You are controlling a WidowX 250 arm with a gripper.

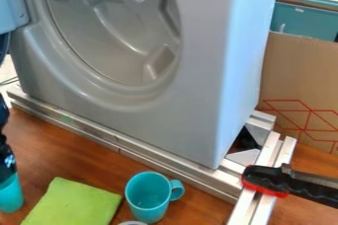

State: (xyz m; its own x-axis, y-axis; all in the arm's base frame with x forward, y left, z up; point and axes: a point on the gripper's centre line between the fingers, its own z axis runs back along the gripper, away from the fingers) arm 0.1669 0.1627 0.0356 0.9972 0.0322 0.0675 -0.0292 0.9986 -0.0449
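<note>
Your pincer [7, 165] is at the left edge, right by the turquoise cup [10, 195]; you can't tell whether it's apart or together. Nearby, a green cloth [72, 203] lies on the worktop [86, 157].

A grey front-loading washer [155, 120] stood on metal rails [142, 155], its round opening facing the wooden surface [49, 147] in front.
At the left edge, the black gripper [7, 167], partly cut off, hung right at the top of a turquoise container [10, 194]; whether it held the container could not be told. Beside that lay a lime-green cloth [72, 204], then an upright turquoise mug [147, 202], handle to the right, with a pale round rim [133, 223] just below. A black-and-red clamp [265, 178] lay across the rail ends near a cardboard box [300, 78] with red lines.
</note>
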